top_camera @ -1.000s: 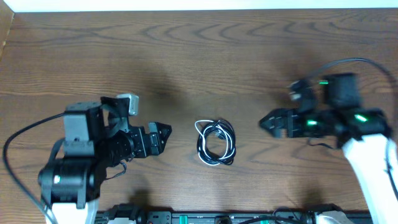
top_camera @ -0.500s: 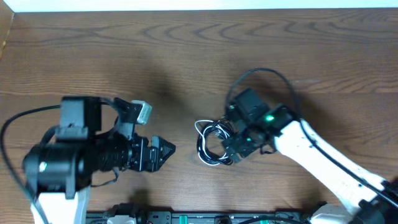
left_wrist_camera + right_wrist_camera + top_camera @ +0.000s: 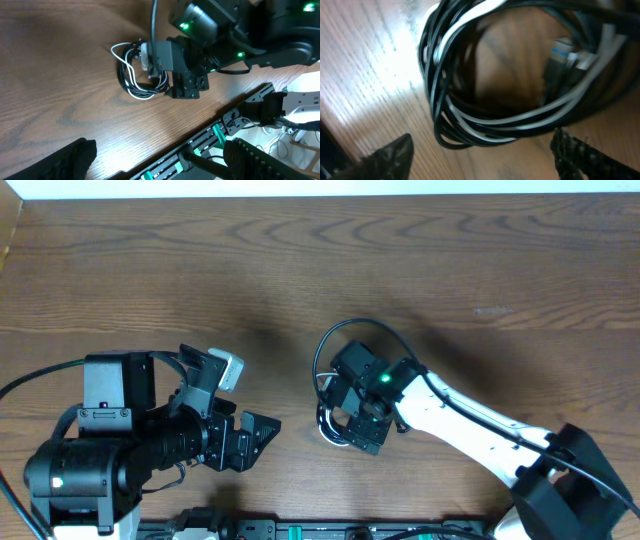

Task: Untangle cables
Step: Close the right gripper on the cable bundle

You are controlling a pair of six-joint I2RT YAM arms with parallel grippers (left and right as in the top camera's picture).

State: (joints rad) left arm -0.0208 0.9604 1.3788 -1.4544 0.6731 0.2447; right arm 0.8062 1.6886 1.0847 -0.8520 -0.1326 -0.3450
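A dark brown wood-grain desk (image 3: 150, 270) fills the overhead view, its grain running in long arcs. A pale strip (image 3: 300, 188) borders its far edge. To the left of the coil of thin black and white cables (image 3: 124, 77), apart from it, the left end effector (image 3: 262, 435) hovers with its jaws spread wide and nothing between them. The coil lies flat on the desk near the front edge, black and white strands looped together. The right end effector (image 3: 358, 430) sits directly over the coil's right side, covering much of it from above. Its fingers stand wide apart, the loops lying between and ahead of them without being pinched. In front of the coil, a black rail with green fittings (image 3: 210, 140) runs along the desk's near edge. Beyond the rail lie white equipment and loose wires (image 3: 300, 112), too blurred to identify.
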